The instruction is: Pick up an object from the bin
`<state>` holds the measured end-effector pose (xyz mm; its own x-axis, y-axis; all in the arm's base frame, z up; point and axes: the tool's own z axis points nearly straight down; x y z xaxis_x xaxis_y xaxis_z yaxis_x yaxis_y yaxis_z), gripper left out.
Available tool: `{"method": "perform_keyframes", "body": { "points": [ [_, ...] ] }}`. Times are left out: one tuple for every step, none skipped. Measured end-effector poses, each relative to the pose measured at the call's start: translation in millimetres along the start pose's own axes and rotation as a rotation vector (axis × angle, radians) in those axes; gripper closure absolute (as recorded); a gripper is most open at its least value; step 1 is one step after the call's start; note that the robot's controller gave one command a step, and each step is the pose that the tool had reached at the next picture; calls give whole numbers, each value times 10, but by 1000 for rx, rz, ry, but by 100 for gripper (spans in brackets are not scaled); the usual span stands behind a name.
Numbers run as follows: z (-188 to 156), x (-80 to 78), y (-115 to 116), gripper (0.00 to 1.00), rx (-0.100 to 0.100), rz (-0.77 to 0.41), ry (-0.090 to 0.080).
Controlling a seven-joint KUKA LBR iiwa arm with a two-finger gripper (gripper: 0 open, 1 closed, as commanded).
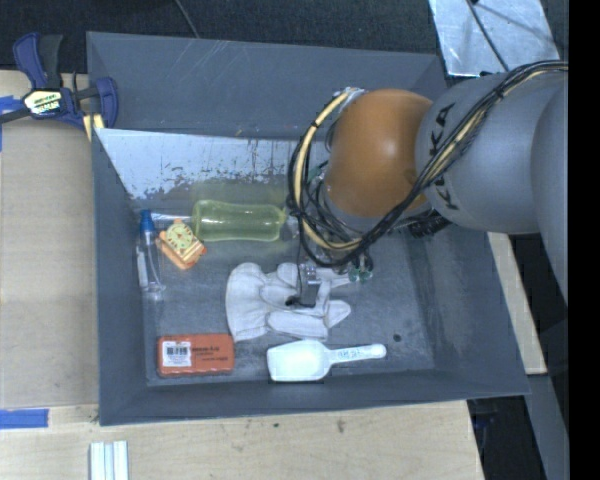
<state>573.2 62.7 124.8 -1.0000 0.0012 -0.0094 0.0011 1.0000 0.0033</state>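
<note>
Bare bin floor right, white glove centre, scoop and bottle flanking

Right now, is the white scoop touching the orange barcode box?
Apart. The camera view shows a strip of bare bin floor between the white scoop and the orange box.

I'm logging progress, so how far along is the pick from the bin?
Done: the arm is down in the bin, low over the white glove in the middle. In hand: the grasp itself, though its grip on the glove is hidden. Left: the lift; the glove, white scoop and orange box all lie on the floor.
</note>
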Motion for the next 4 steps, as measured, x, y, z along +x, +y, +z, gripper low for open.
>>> {"method": "perform_keyframes", "body": {
  "points": [
    [261, -72, -259, 0, 8, 20, 9],
    [502, -29, -356, 100, 3, 24, 6],
    [502, -30, -356, 100, 3, 25, 6],
    [-1143, 57, -229, 100, 3, -6, 1]
  ]
}}
